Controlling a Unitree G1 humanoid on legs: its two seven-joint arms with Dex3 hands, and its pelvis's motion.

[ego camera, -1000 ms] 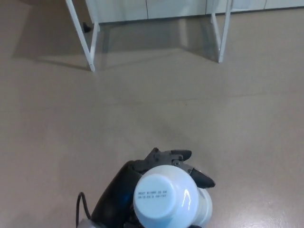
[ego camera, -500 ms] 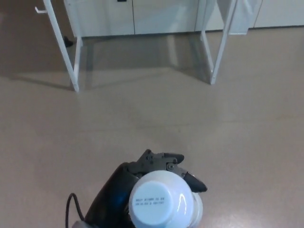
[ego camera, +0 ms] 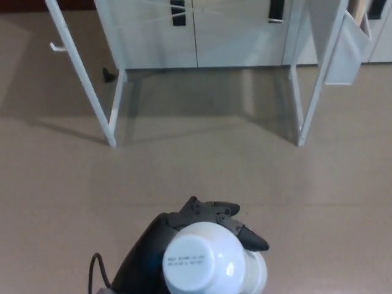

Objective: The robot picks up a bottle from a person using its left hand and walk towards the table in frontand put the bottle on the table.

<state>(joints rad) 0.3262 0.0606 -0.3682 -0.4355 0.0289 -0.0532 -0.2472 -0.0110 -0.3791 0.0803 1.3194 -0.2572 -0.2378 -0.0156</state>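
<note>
White plastic bottle [ego camera: 208, 263] is held tilted in the black left hand [ego camera: 177, 223], fingers clasped round it for carrying to the white-framed table [ego camera: 113, 135].

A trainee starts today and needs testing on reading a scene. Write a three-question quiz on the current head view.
1. True or false: the left hand is shut on the white bottle, which is seen from above.
2. Where are the white table legs relative to the bottle?
A) Ahead of it, towards the top of the picture, with bare floor between
B) Touching the bottle
C) Below the bottle in the picture, nearer the robot
3. Short answer: does the right hand show in this view?

Key: 1 true. 2 A. 3 no, it is not in view.
</note>
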